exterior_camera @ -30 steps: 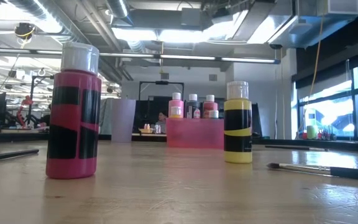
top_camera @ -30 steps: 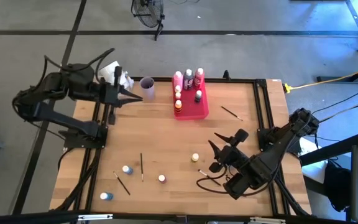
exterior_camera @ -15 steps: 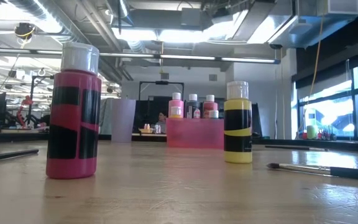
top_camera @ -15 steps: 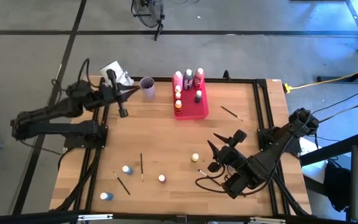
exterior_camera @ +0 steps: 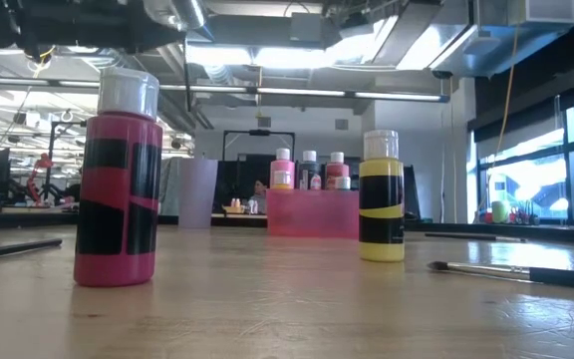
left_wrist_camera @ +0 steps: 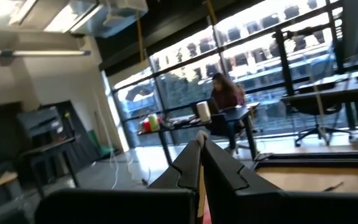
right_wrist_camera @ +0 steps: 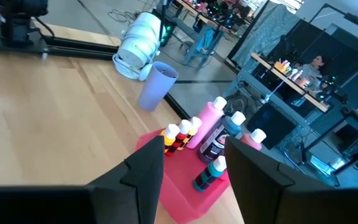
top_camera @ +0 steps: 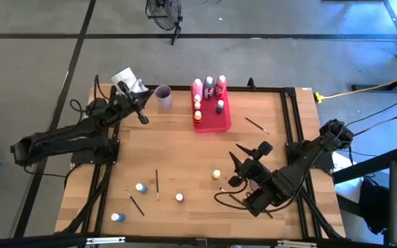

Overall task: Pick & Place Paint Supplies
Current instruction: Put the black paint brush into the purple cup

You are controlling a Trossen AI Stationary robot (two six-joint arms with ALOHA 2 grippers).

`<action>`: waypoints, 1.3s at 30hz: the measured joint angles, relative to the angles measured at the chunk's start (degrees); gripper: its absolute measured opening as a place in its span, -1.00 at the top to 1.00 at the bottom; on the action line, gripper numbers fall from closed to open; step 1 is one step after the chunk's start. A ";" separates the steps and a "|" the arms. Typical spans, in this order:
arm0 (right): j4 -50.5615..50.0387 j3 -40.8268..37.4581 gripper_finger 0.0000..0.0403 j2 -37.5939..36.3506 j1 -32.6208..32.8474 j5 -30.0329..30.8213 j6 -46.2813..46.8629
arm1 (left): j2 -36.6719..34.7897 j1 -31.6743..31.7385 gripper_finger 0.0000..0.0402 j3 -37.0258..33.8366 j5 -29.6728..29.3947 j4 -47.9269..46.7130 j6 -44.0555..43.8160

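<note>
My left pincer (top_camera: 142,117) is pinched closed, empty, near the lilac cup (top_camera: 163,97). My right pincer (top_camera: 236,168) gapes partway, holding nothing, above the desk (top_camera: 185,148) beside the yellow bottle (top_camera: 216,175) (brushes (top_camera: 157,184) and other bottles (top_camera: 140,187) scattered; more in the tray (top_camera: 216,121)).

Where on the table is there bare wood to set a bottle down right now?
The widest bare patch is mid-table, bordered by the red tray, the left gripper and the yellow bottle. The strip from the tray to the far-right brush is narrower. The near-left corner is crowded with two blue bottles and brushes.
</note>
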 joint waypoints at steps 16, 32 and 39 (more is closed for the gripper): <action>2.80 -4.19 0.15 0.00 -4.81 0.35 0.01 | 4.96 12.94 0.98 -6.39 12.07 11.45 -8.14; 2.99 -4.21 0.15 0.00 -5.07 0.44 0.01 | 17.51 19.10 0.98 -6.41 13.57 22.10 -12.43; 2.97 -4.21 0.15 0.00 -5.11 0.42 0.00 | 23.42 19.43 0.98 -6.41 13.60 25.84 -13.07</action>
